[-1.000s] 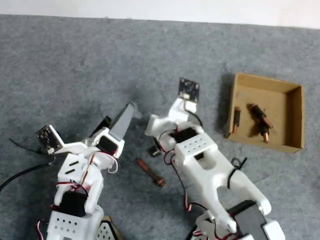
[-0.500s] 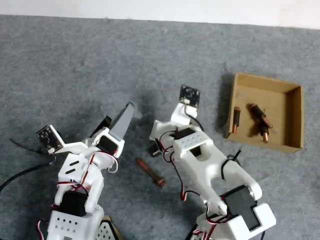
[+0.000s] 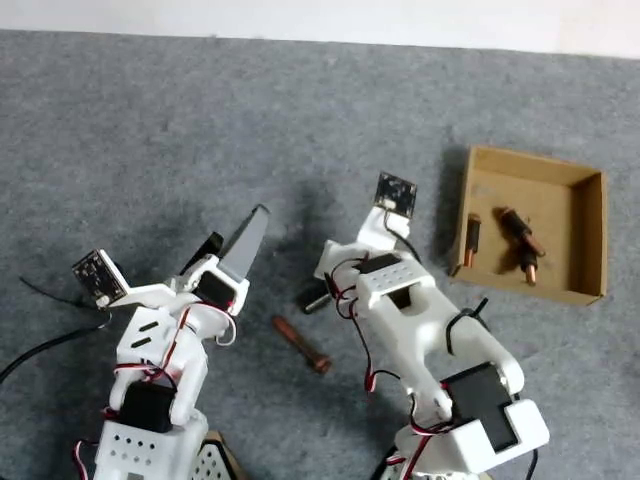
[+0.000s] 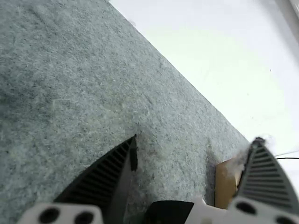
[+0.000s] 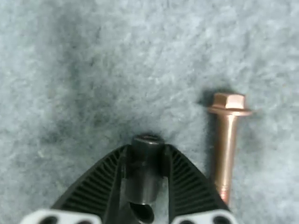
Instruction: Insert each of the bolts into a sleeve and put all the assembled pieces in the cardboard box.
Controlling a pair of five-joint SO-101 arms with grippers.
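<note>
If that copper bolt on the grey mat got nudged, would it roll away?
Probably not far: the bolt has a round shank, but its wider hex head should make it curve, and the fuzzy mat would likely brake it. It looks like solid metal, so probably stiff and heavy for its size.

place: robot lab bench | signs: grey felt mat (image 3: 140,110), exposed servo wiring (image 3: 357,340)

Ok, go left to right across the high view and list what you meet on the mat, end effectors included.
From the left: left end effector → loose bolt → right end effector → cardboard box, and inside it a single piece, then two more pieces lying together.
</note>
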